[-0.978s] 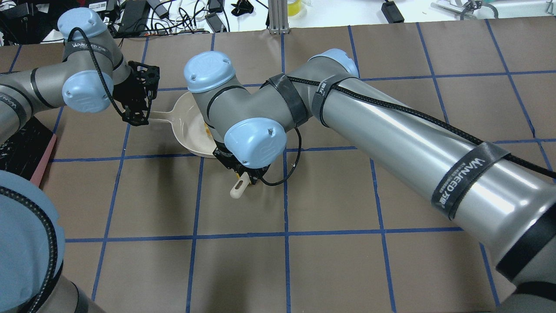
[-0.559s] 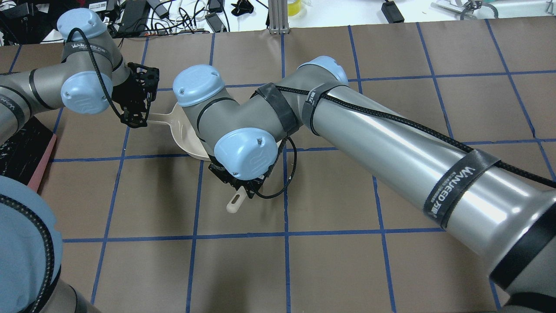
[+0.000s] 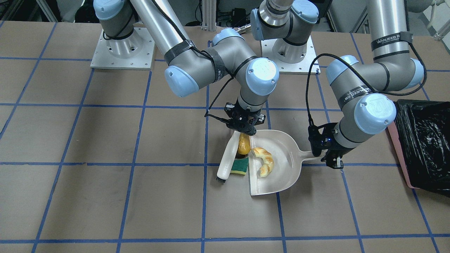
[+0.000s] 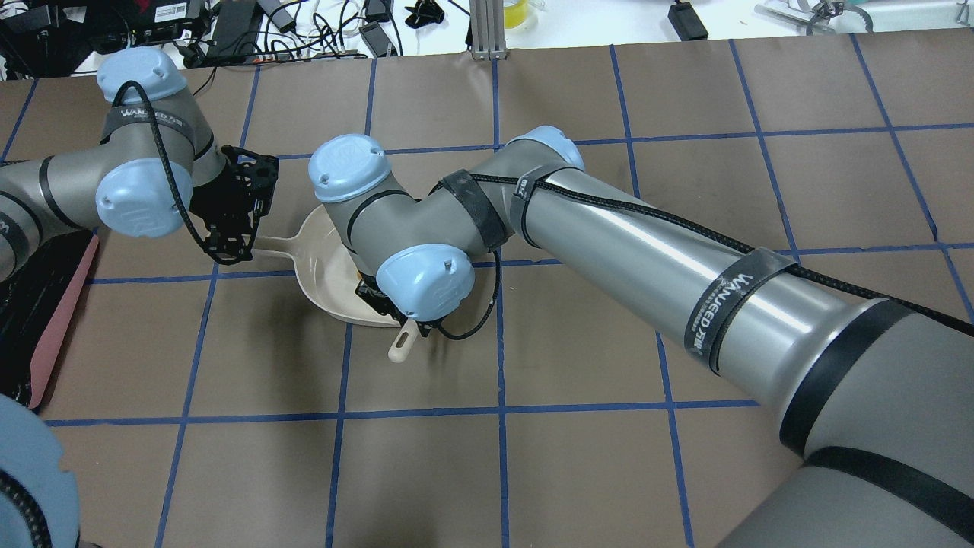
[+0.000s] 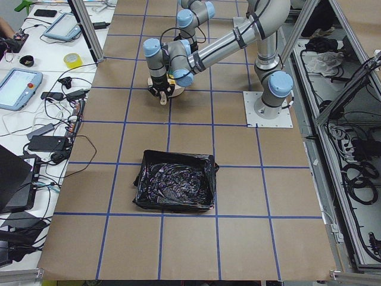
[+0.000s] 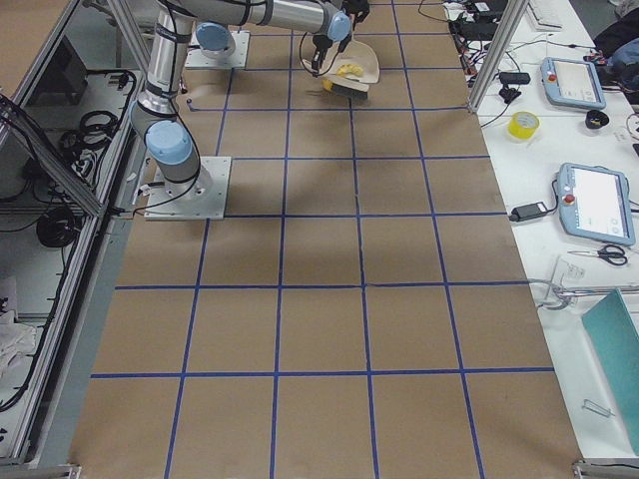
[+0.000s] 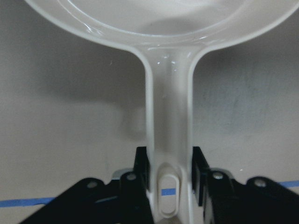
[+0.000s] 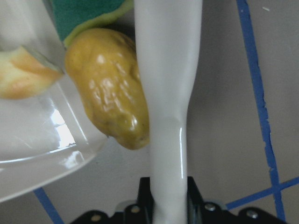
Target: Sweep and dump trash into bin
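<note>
My left gripper is shut on the handle of the beige dustpan; the left wrist view shows its fingers clamped on the handle. My right gripper is shut on the beige brush, which stands against the pan's open edge. The croissant lies inside the pan. The potato and the green-and-yellow sponge sit between brush and pan lip, the potato touching the brush handle. The bin, black-lined with a pink side, stands beyond the left arm.
The bin also shows at the left edge of the overhead view and in the exterior left view. The brown table has blue tape grid lines. Cables and devices lie past the far table edge.
Both arms have drawn toward the robot's side. The dustpan and left gripper shifted nearer, and the right arm pushed the brush further against the pan's open edge.
</note>
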You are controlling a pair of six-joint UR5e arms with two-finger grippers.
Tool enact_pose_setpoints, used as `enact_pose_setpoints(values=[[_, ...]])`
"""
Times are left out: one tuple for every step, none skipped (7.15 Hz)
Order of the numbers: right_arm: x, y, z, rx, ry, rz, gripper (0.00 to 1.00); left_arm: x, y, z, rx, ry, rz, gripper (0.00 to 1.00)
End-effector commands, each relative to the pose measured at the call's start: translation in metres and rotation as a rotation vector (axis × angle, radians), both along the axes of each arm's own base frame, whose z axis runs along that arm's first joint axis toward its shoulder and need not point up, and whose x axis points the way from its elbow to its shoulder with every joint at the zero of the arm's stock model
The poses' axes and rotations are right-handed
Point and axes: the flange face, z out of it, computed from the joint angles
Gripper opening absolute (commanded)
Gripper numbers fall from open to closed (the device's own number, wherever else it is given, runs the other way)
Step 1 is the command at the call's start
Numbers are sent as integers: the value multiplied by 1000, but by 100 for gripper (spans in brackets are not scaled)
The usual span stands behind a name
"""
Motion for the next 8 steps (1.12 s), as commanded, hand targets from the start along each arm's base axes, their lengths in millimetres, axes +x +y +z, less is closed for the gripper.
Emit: enact_pose_setpoints(values=[[19, -15, -5, -47, -94, -13, 0, -6, 19, -2, 7, 1, 11, 2], [35, -23, -6, -51, -142, -35, 0, -6, 19, 0, 4, 0, 11, 2], [46, -25, 5, -52, -166, -58, 0, -6, 19, 0, 4, 0, 11, 2], [61, -17, 16, -33, -216, -71, 0, -5, 19, 1, 1, 0, 10, 2], [73, -9, 26, -23, -238, -80, 0, -5, 18, 2, 0, -1, 9, 2], [77, 0, 48, -3, -218, -73, 0, -5, 19, 1, 1, 0, 11, 2], [69, 7, 68, 28, -170, -73, 0, -5, 18, 2, 0, -1, 10, 2], [61, 12, 77, 23, -139, -70, 0, -5, 18, 3, -2, -1, 9, 2]])
